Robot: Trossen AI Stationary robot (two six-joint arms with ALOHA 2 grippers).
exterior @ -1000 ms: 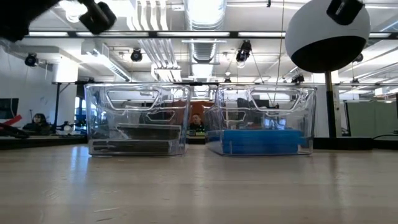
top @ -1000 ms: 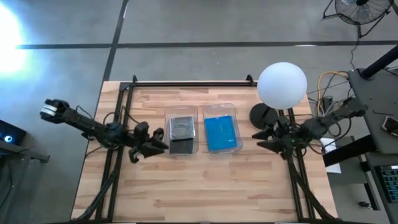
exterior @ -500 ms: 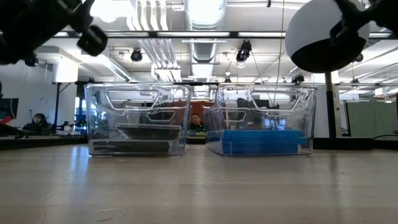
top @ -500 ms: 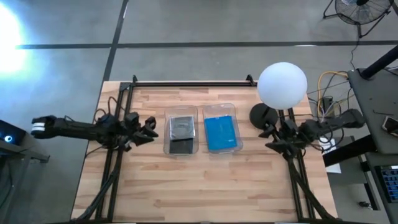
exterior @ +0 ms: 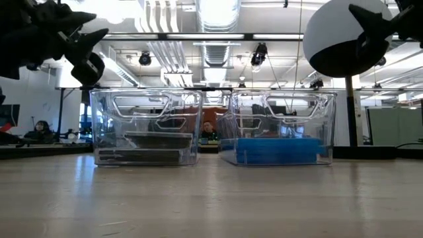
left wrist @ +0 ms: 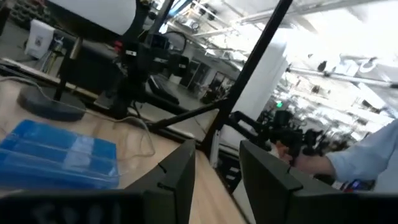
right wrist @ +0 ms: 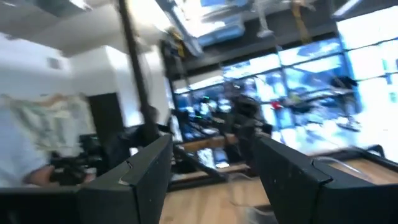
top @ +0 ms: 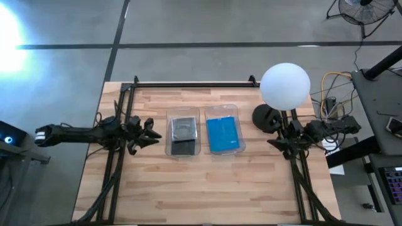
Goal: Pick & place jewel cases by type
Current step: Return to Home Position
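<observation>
Two clear bins stand side by side mid-table. The left bin (top: 183, 133) holds glossy dark jewel cases (exterior: 155, 147), lying flat on its floor. The right bin (top: 223, 130) holds a flat stack of bright blue jewel cases (exterior: 277, 151), which also shows in the left wrist view as the blue cases (left wrist: 59, 162). My left gripper (top: 148, 130) hovers open, left of the dark bin, above the table (exterior: 78, 41). My right gripper (top: 276, 137) hangs open to the right of the blue bin (exterior: 370, 26). Both grippers are empty, with a gap between the fingers in each wrist view (left wrist: 217, 180) (right wrist: 214, 180).
A white globe lamp (top: 285, 85) stands on a dark round base (top: 264, 117) at the table's far right, close to my right arm. Black frame rails run along the left, far and right edges. A person's sleeve and hand (left wrist: 348, 162) show beyond the table.
My left gripper has drawn away from the dark bin's near-left corner, toward the far-left, and the arm has straightened along the left side. My right gripper has pulled back a little toward the table's right edge. The bins and cases have stayed put.
</observation>
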